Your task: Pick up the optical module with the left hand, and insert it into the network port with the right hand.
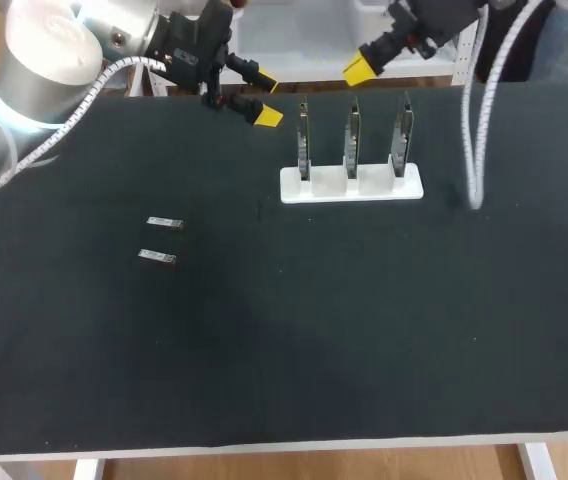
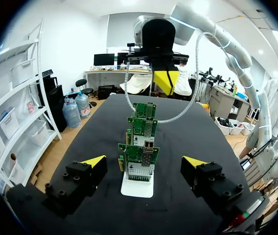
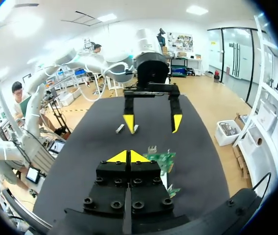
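Left gripper: hangs over the far left of the table, its yellow-tipped fingers spread well apart with nothing between them.
Right gripper: hangs at the table's far edge, just beyond the boards, its yellow tips pressed together and holding nothing.
Modules: a far module and a near module, both small and silver, lie flat on the left part of the black table. They are close together but not touching, and well apart from both grippers.
Circuit boards: three stand upright in a row on a white base, right of the middle and toward the far edge. In the left wrist view they line up one behind another ahead of the spread fingers, between the two grippers.
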Available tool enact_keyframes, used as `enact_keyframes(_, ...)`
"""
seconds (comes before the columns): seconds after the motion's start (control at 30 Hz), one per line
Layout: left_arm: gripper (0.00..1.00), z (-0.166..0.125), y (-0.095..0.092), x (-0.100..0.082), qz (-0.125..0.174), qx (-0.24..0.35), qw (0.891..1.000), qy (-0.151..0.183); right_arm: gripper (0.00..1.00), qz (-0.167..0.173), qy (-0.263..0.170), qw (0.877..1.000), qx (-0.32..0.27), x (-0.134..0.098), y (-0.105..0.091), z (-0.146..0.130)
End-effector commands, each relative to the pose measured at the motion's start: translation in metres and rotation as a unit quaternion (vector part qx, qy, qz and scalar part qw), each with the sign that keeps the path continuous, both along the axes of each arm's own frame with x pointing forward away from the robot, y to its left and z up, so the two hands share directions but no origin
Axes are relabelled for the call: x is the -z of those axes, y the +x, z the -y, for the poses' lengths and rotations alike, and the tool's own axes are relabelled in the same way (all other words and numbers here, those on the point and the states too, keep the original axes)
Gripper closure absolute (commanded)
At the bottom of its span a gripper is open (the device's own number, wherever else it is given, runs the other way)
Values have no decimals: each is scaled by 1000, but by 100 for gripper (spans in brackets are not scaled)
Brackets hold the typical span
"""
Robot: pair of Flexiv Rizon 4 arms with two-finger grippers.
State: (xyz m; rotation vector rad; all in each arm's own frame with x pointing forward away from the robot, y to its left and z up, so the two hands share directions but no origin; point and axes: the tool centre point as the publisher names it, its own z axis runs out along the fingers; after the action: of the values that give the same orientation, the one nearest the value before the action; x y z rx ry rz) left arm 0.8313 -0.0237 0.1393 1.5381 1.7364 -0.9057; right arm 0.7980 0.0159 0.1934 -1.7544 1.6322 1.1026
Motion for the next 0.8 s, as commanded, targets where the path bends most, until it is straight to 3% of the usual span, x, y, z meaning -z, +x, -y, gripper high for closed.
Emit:
enact_keyframes(0.03,0,0,2,0,-1,1,1000,1,100,-84,10,990,-114,-1,-1,15)
enact_keyframes(0.8,0,0,2,0,-1,1,1000,1,100,-94,-6,991,-94,9,-8,47)
